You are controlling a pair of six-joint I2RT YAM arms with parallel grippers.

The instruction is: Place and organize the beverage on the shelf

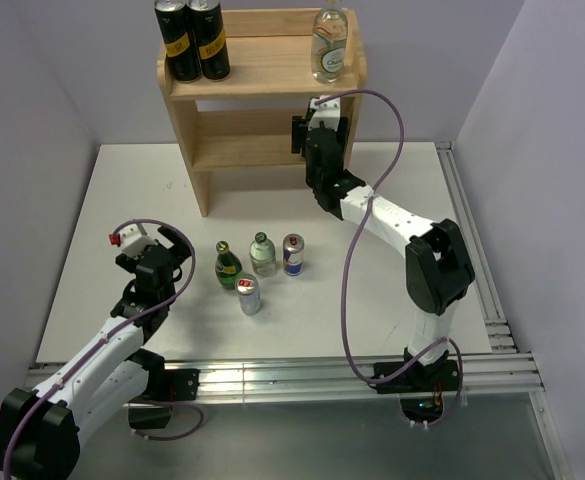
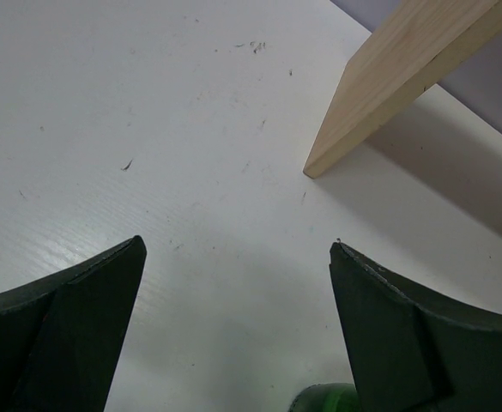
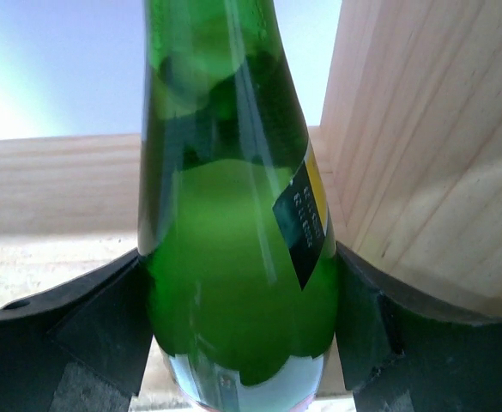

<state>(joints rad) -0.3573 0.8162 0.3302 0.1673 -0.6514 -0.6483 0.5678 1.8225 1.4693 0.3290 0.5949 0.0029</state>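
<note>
right claw (image 3: 238, 275) clamped on green bottle (image 3: 229, 197), held under shelf (image 1: 272, 62) top tier, beside side panel | left claw (image 2: 238, 253) spread apart, held over table (image 2: 148, 112)

White table in a small booth with pale walls

The table (image 1: 122, 200) is flat and matt white, with a few small dark marks on its far left part. Plain lilac-grey walls stand close around it: one on the left (image 1: 27, 110), one at the far side (image 1: 422, 70), one on the right (image 1: 557, 110). Silver metal rails run along the near edge (image 1: 292, 370) and along the right edge (image 1: 472, 240) of the table. Nearer than these rails lies a dull grey surface (image 1: 302, 445). The light is soft and even, and the shadows are weak.
</note>
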